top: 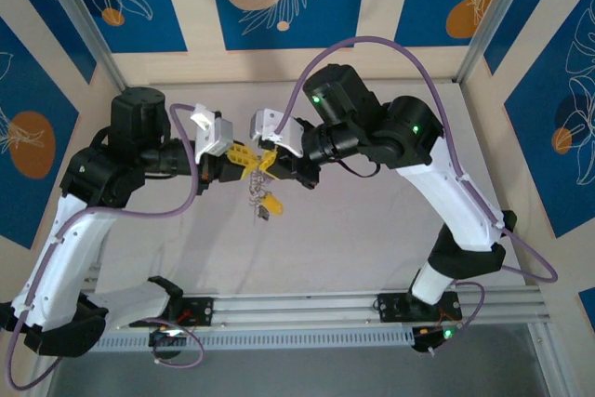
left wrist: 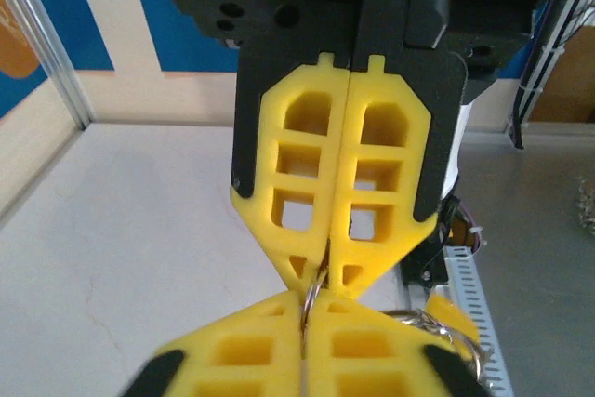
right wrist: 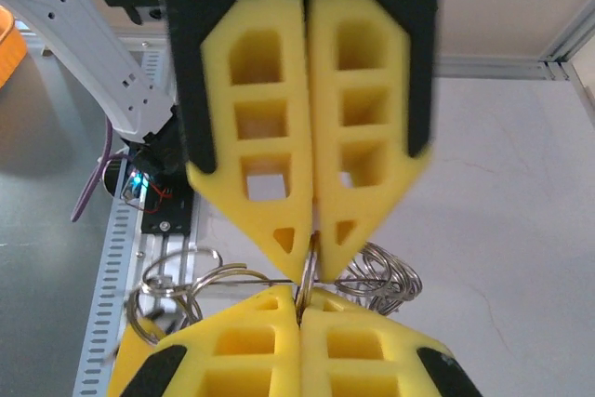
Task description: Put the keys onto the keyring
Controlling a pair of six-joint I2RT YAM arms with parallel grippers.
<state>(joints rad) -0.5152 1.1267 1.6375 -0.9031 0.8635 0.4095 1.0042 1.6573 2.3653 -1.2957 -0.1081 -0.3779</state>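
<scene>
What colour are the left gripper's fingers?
Yellow; those fingers show best in the right wrist view.

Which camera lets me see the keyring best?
The right wrist view: the keyring is close up, with its wire loops spreading out on both sides. The left wrist view shows a thin sliver and some loops to the right; the top view, a tiny dangling bunch.

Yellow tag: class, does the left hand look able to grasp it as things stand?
Probably not: the left hand is shut on the keyring, tip to tip with the right hand, while the yellow tag dangles below both. It would have to let go first.
</scene>
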